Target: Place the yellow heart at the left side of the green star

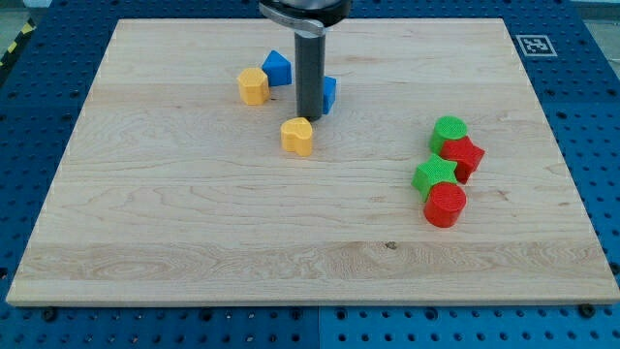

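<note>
The yellow heart (297, 136) lies on the wooden board (194, 223), a little left of the middle. The green star (434, 175) sits at the view's right, packed in a cluster with a green cylinder (449, 130), a red star (464, 156) and a red cylinder (446, 205). My tip (308, 117) stands just above the yellow heart, at its upper right edge, touching or nearly touching it. The rod partly hides a blue block (328, 94) behind it.
A yellow hexagon-like block (253, 86) and a blue block (277, 68) lie up and left of the tip. A fiducial marker (532, 45) is at the board's top right corner. A blue perforated table (591, 116) surrounds the board.
</note>
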